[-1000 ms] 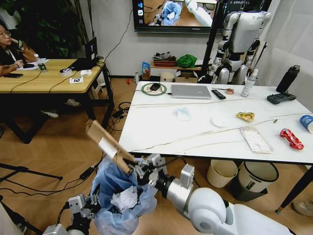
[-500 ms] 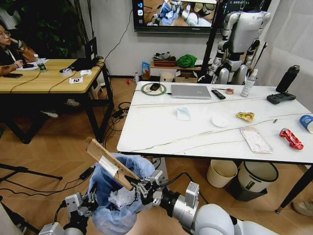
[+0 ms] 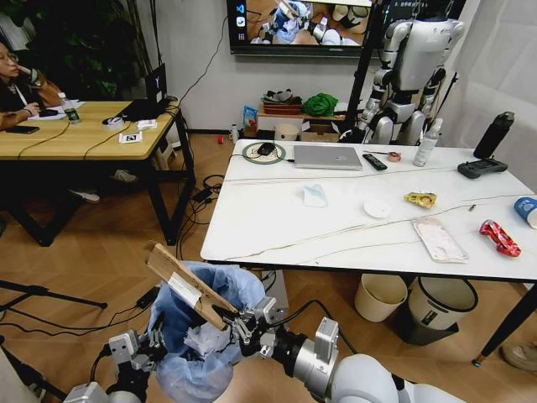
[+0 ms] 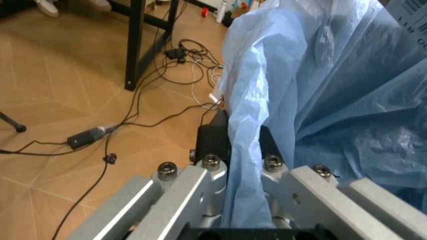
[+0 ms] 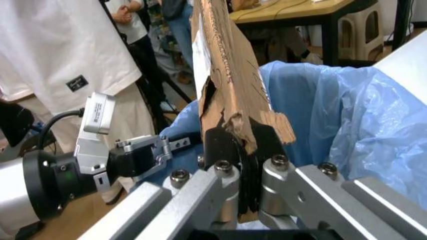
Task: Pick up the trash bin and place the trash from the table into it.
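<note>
Room: wooden floor (image 3: 101,252) running under a white veined counter (image 3: 277,227) that is standing ahead of the robot, with a wooden desk (image 3: 75,138) off to the left.
Trash bin: the trash bin (image 3: 197,340) with its puffy blue liner is sitting low in front of the robot, off the counter's near left corner and well below its top; crumpled white paper (image 3: 205,336) is lying inside.
Left gripper: the left gripper (image 4: 240,150) is clamping a fold of the blue bag at the bin's rim, its fingers pinched closed on the plastic.
Right gripper: the right gripper (image 3: 235,321) is gripping the lower end of a torn brown cardboard strip (image 3: 185,285), fingers closed on it above the bin's mouth.
Cardboard: it is slanting up and to the left; its lower end is between the right gripper's fingers above the bin's mouth, with the torn tip in plain view.
Still on the counter: a yellow wrapper (image 3: 421,199), a red wrapper (image 3: 500,238), a clear flat pack (image 3: 440,239), a blue-white cup (image 3: 527,210) at the right edge.
Also there: a silver laptop (image 3: 327,157) is lying at the far side.
</note>
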